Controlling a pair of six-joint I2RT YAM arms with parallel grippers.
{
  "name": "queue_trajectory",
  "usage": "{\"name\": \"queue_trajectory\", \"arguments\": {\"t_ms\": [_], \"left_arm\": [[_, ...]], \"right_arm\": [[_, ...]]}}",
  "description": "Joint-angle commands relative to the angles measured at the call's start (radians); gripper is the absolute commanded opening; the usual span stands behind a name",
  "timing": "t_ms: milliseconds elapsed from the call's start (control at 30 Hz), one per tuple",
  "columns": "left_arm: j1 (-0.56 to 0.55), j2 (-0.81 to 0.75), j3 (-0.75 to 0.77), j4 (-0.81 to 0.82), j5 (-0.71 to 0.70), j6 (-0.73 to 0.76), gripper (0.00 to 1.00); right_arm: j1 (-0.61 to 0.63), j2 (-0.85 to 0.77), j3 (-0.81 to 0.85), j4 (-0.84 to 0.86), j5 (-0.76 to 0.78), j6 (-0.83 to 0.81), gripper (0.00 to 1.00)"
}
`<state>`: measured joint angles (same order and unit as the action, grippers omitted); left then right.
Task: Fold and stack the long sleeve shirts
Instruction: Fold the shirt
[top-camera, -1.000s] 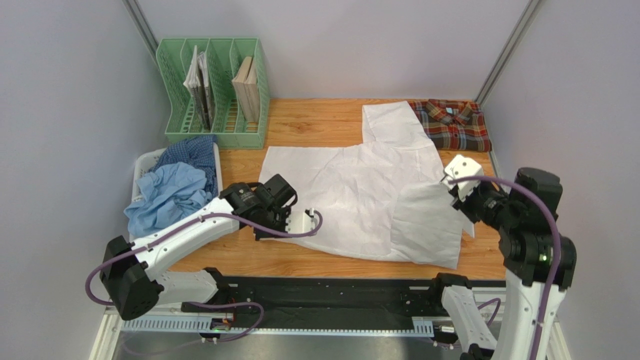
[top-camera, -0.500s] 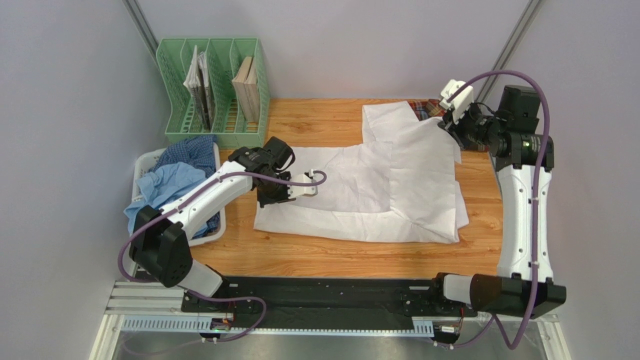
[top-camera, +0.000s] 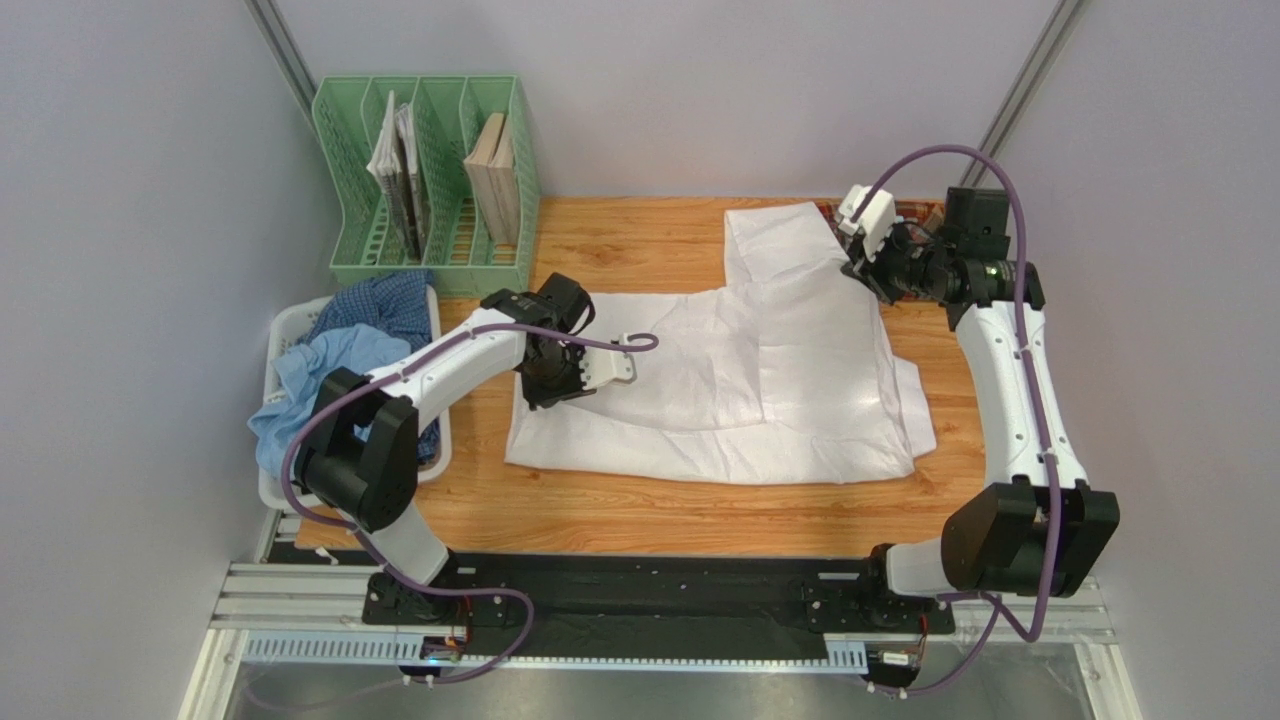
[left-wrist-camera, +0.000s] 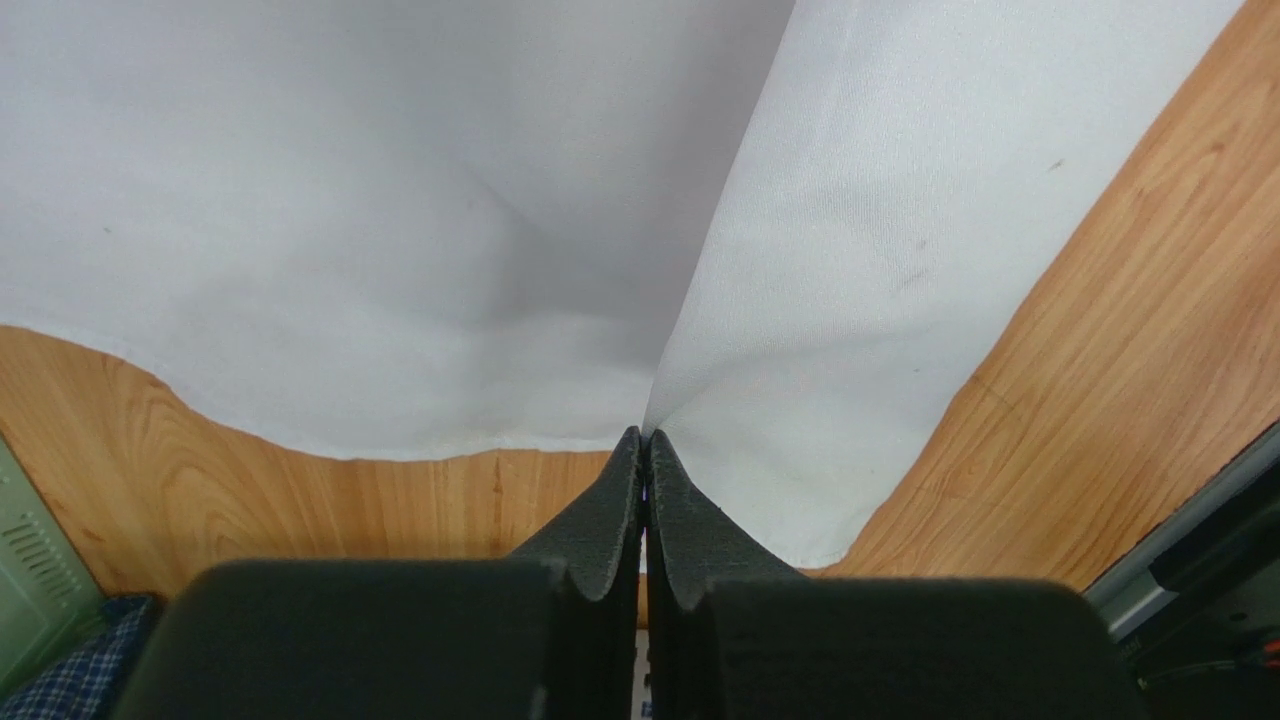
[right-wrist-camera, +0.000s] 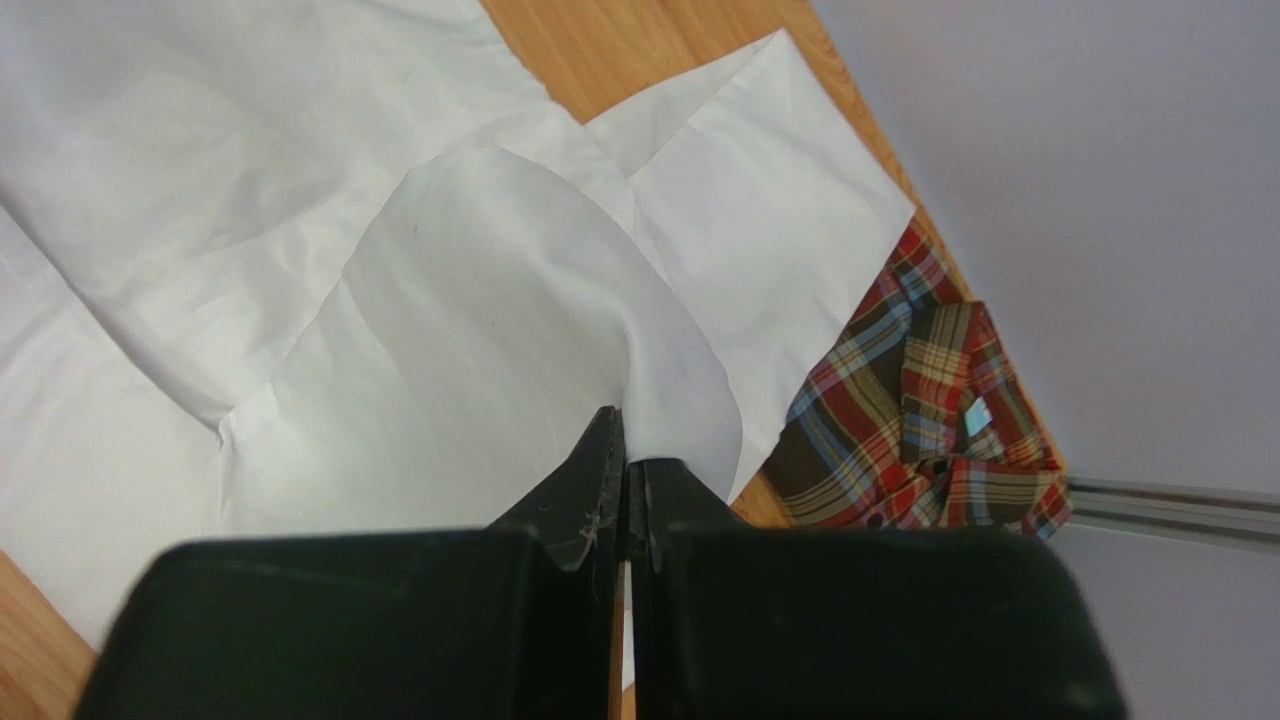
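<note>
The white shirt (top-camera: 751, 383) lies spread on the wooden table (top-camera: 646, 518), partly folded over itself. My left gripper (top-camera: 579, 378) is shut on its left edge, with the cloth pinched between the fingertips in the left wrist view (left-wrist-camera: 646, 438). My right gripper (top-camera: 860, 258) is shut on a fold of the same shirt near the far edge and holds it lifted; this shows in the right wrist view (right-wrist-camera: 624, 435). The plaid shirt (right-wrist-camera: 917, 405) lies folded at the far right corner, mostly hidden behind my right arm in the top view.
A white basket (top-camera: 293, 323) at the left holds a light blue shirt (top-camera: 323, 383) and a dark blue checked shirt (top-camera: 391, 300). A green file rack (top-camera: 428, 180) with books stands at the back left. Grey walls close in on both sides.
My right gripper carried the shirt's right side from the near right to the far edge, folding it over. My left gripper moved farther up the table with the left edge.
</note>
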<state>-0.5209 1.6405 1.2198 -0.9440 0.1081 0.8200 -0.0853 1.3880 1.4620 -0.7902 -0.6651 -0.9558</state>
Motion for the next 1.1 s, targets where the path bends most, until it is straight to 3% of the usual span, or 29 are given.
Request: {"name": "queue_trajectory", "arguments": {"t_ms": [0,267,700,800,833,867,900,933,1000,1067], "left_arm": [[0.015,0.038,-0.023,0.056,0.012,-0.027,0.0],[0.022,0.062,-0.046,0.057,-0.008,-0.045,0.0],[0.056,0.073,-0.075,0.102,-0.048,-0.102,0.0],[0.062,0.078,-0.072,0.1,-0.047,-0.125,0.03],[0.067,0.078,-0.071,0.099,-0.041,-0.134,0.09],[0.081,0.076,-0.068,0.091,-0.032,-0.145,0.13],[0.09,0.068,-0.063,0.083,-0.021,-0.154,0.2],[0.097,0.062,-0.06,0.079,-0.012,-0.18,0.25],[0.128,0.03,-0.054,0.064,0.016,-0.197,0.34],[0.143,0.004,-0.046,0.041,0.062,-0.226,0.43]], "right_arm": [[0.015,-0.023,-0.086,0.103,0.031,-0.05,0.0],[0.047,0.063,-0.089,0.173,0.061,0.003,0.0],[0.114,0.238,0.049,0.226,0.096,0.088,0.0],[0.13,0.279,0.101,0.108,0.165,0.097,0.19],[0.131,0.328,0.133,0.051,0.2,0.11,0.44],[0.127,0.353,0.183,-0.022,0.258,0.127,0.52],[0.099,0.383,0.286,-0.216,0.262,0.118,0.58],[0.061,0.423,0.344,-0.312,0.25,0.111,0.87],[-0.057,0.439,0.437,-0.538,0.153,0.12,0.93],[-0.134,0.416,0.437,-0.65,0.083,0.118,0.93]]}}
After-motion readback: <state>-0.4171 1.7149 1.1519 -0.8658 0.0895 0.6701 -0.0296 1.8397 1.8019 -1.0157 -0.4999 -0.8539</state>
